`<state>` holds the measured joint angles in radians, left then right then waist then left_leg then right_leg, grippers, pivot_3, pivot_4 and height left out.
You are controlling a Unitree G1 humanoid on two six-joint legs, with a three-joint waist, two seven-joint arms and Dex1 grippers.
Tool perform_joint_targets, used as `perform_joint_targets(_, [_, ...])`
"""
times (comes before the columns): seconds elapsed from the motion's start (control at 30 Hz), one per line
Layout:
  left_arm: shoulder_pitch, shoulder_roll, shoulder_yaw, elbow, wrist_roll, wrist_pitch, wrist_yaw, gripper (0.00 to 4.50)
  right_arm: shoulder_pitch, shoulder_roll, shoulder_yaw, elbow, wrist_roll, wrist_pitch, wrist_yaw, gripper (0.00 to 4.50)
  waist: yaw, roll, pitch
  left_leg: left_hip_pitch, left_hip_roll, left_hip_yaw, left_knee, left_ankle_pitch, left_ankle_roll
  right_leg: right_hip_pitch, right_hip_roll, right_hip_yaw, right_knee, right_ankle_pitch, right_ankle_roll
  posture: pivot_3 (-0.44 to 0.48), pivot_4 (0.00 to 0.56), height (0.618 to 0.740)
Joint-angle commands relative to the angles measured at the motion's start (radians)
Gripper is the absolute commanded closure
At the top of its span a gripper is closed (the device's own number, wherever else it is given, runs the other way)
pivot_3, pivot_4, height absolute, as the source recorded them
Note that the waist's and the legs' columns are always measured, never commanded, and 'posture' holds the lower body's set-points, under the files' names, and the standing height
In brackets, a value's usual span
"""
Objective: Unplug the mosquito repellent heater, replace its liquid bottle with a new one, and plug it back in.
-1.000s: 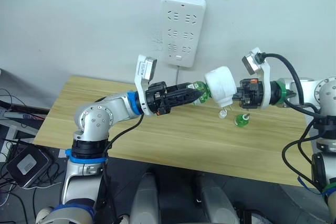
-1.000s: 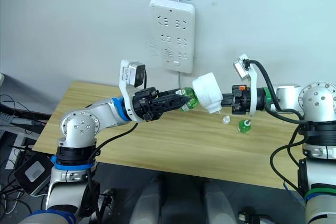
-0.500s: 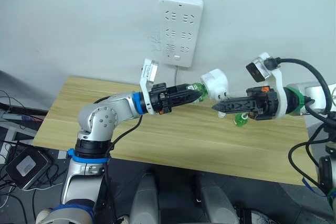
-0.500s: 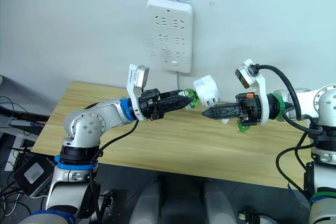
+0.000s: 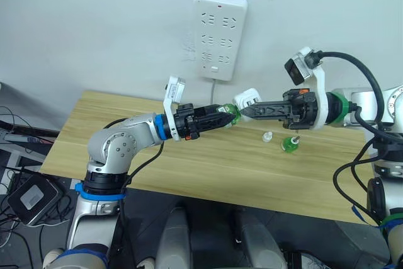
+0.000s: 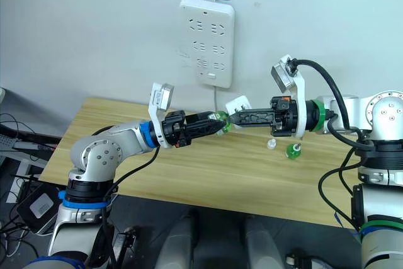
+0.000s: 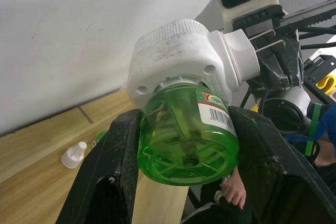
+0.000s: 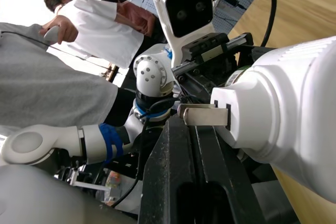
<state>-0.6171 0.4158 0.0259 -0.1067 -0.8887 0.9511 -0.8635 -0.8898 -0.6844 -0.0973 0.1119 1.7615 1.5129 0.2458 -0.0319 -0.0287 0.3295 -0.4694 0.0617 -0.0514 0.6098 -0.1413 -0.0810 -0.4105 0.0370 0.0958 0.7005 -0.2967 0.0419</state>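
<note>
1. The green bottle's point(image 7: 186, 137) neck is hidden inside the mosquito repellent heater point(image 7: 184, 56).
2. Both heater prongs show.
3. The print on the bottle's label point(image 7: 215, 109) is too small to read.
</note>
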Motion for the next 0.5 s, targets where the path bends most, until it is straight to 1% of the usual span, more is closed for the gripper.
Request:
perform_joint_targets(0.03, [0.012, -0.01, -0.068, -0.084, -0.027, 0.023, -0.054, 2.28, -0.044, 0.008, -0.04, 0.015, 0.032, -0.117, -0.061, 4.45, 0.0, 0.0, 0.0, 0.0, 0.0, 0.0, 0.0, 0.0, 0.0, 0.0, 0.0, 0.0, 0.0, 0.0, 0.0, -0.006, 0.295, 0.74])
perform_joint_targets(0.5, [0.014, -0.01, -0.079, -0.085, -0.019, 0.021, -0.069, 2.28, -0.06, 0.021, -0.035, 0.032, 0.104, -0.172, -0.174, 4.45, -0.001, 0.0, 0.0, 0.0, 0.0, 0.0, 0.0, 0.0, 0.0, 0.0, 0.0, 0.0, 0.0, 0.0, 0.0, -0.011, 0.302, 0.74])
